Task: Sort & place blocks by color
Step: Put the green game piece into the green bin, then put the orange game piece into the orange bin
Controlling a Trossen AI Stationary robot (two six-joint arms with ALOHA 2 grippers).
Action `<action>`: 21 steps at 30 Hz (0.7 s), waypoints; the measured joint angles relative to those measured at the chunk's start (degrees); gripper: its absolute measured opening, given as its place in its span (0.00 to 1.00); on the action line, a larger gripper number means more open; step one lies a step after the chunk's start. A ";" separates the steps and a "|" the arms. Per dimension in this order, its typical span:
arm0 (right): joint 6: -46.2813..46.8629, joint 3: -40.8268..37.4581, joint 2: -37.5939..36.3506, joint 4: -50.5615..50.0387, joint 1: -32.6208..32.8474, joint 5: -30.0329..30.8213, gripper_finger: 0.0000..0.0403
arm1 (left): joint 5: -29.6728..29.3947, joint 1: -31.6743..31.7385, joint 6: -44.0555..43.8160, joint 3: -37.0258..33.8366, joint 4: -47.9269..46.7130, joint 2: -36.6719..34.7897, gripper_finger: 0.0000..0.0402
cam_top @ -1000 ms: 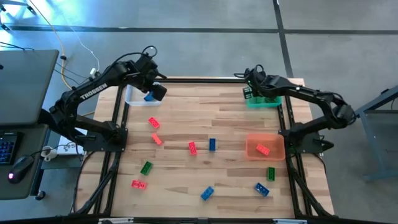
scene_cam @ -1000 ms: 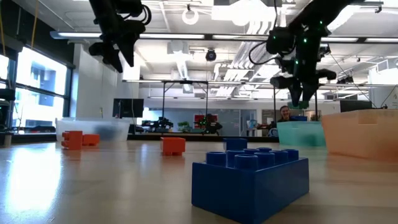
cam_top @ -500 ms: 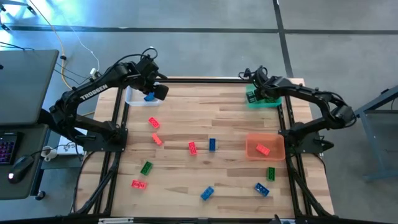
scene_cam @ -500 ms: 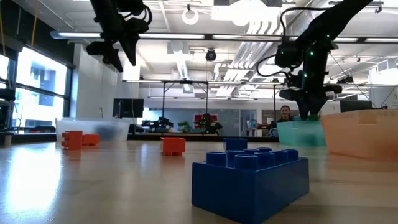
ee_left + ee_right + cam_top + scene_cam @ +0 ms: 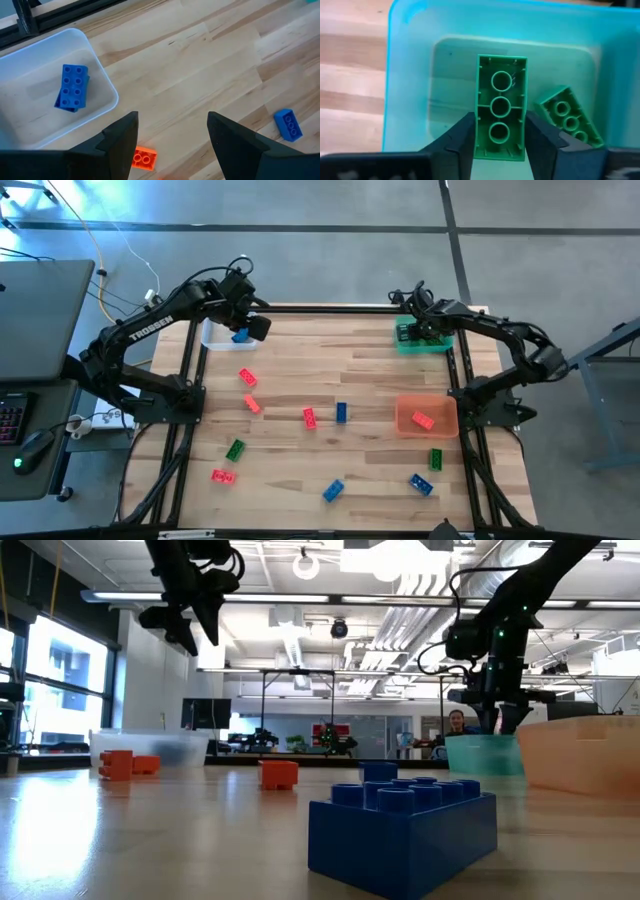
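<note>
My right gripper (image 5: 500,134) is starting to open around a green block (image 5: 501,102) and reaches down into the green bin (image 5: 436,345) at the table's far right. A second green block (image 5: 569,119) lies on the bin's floor. My left gripper (image 5: 172,142) hangs open and empty above the near right corner of the clear bin (image 5: 105,85) at the far left, where blue blocks (image 5: 73,86) lie. Loose red blocks (image 5: 247,377), blue blocks (image 5: 341,412) and green blocks (image 5: 235,449) lie flat on the table. My right gripper has the green block between its two fingers (image 5: 465,134) by the two long sides (image 5: 481,131), near the end closest to the wrist. The fingers come from above, pointing down into the green bin. The block's hollow underside faces the wrist camera. Whether it touches the bin's floor cannot be told.
An orange bin (image 5: 447,420) at the right edge holds a red block (image 5: 423,420). More blocks lie near the front: red (image 5: 222,476), blue (image 5: 333,491), blue (image 5: 421,484), green (image 5: 436,459). Bare wood runs across the table's far middle between the two arms.
My right gripper has moved down and slightly toward the table's right edge, carrying the green block lower into the green bin. It has started to open around the block.
</note>
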 joint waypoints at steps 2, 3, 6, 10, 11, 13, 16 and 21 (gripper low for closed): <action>0.04 0.02 0.05 -0.02 0.06 -0.08 0.37 | 0.17 0.00 -0.01 0.00 -0.01 0.00 0.56; 0.22 0.08 0.04 -0.02 0.27 0.03 0.41 | 0.42 0.00 -0.01 0.00 -0.02 0.00 0.56; 0.26 0.46 0.04 -0.03 0.40 0.04 0.48 | 2.07 0.00 0.04 0.00 -0.04 0.00 0.56; 1.42 2.31 0.04 -0.79 0.42 0.04 0.52 | 4.56 0.00 0.17 0.00 -0.09 0.00 0.56; 1.50 3.07 0.04 -1.41 0.42 0.06 0.52 | 4.73 0.00 0.17 0.00 -0.10 0.00 0.56; 1.54 4.76 0.04 -2.38 0.77 0.08 0.53 | 4.74 0.00 0.17 0.00 -0.10 0.00 0.56; 1.86 7.58 0.00 -4.49 2.12 0.54 0.53 | 4.74 0.00 0.15 0.00 -0.24 0.00 0.56; -0.40 12.54 -0.05 -4.81 5.57 3.61 0.53 | 4.74 -0.09 -2.75 0.00 -2.40 0.00 0.56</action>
